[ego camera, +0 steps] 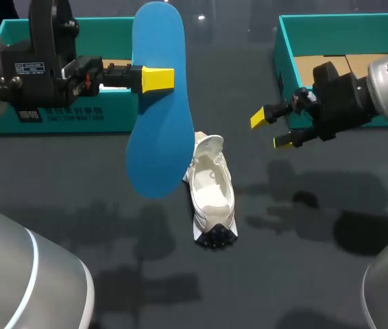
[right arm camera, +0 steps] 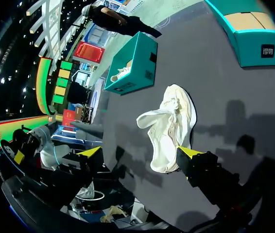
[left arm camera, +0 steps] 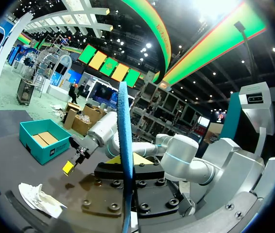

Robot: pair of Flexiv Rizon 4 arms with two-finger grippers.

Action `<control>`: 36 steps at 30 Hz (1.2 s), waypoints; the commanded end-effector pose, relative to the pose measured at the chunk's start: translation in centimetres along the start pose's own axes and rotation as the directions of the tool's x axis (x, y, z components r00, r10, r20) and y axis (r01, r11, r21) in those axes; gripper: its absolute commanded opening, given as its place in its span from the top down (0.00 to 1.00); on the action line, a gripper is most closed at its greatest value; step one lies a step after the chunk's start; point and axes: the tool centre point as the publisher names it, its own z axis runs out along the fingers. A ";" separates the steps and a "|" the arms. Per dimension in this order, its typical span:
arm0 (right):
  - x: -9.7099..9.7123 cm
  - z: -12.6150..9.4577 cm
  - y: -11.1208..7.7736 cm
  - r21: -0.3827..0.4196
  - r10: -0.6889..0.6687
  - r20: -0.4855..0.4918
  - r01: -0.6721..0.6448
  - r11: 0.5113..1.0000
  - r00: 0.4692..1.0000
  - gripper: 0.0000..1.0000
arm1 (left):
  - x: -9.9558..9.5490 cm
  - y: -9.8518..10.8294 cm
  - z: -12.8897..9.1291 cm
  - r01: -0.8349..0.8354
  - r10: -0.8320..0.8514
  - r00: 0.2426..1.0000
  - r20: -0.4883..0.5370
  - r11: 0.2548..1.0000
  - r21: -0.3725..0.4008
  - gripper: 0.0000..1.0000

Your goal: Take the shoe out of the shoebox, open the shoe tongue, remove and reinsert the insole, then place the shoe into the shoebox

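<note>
Since the white sneaker (ego camera: 211,188) is already lying out on the counter (ego camera: 304,274) with its tongue (ego camera: 208,145) flopped back and the blue insole (ego camera: 154,151) is fully out of it, I'd call this roughly the halfway mark. Out of the box, tongue open and insole removed all look done. What's left is getting the insole back in and boxing the shoe. The left hand (ego camera: 158,79) is clamped on the insole near its middle, holding it upright above the counter with the lower end hanging well above the sneaker. The right hand (ego camera: 271,130) has its fingers apart with nothing in them, hovering off to the side of the sneaker, between it and the right shoebox (ego camera: 284,55). The left shoebox (ego camera: 112,116) sits behind the left arm, and from the right wrist view there's something white in it, maybe a second shoe. My guess at the main snags: the insole is long and gripped near its middle, so it needs tilting to go in, and nothing is pinning the sneaker down yet.
</note>
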 end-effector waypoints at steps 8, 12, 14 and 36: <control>-0.3 -0.5 -0.3 0.008 0.049 -0.084 -0.048 0.999 0.995 0.00 | -0.1 0.0 0.2 0.000 0.000 1.000 -0.002 1.000 0.001 1.00; 0.3 -0.8 0.1 0.038 0.090 -0.180 -0.084 0.996 0.980 0.00 | -0.8 0.0 0.4 -0.137 0.137 0.991 -0.004 0.990 0.018 1.00; 0.6 -1.0 0.2 0.044 0.108 -0.184 -0.102 0.994 0.977 0.00 | -1.2 -0.1 0.4 -0.234 0.234 0.972 -0.008 0.972 0.019 1.00; 1.7 -2.2 1.6 0.082 0.147 -0.339 -0.127 0.989 0.929 0.00 | -4.1 1.0 1.6 -0.815 0.815 0.576 0.059 0.578 -0.036 1.00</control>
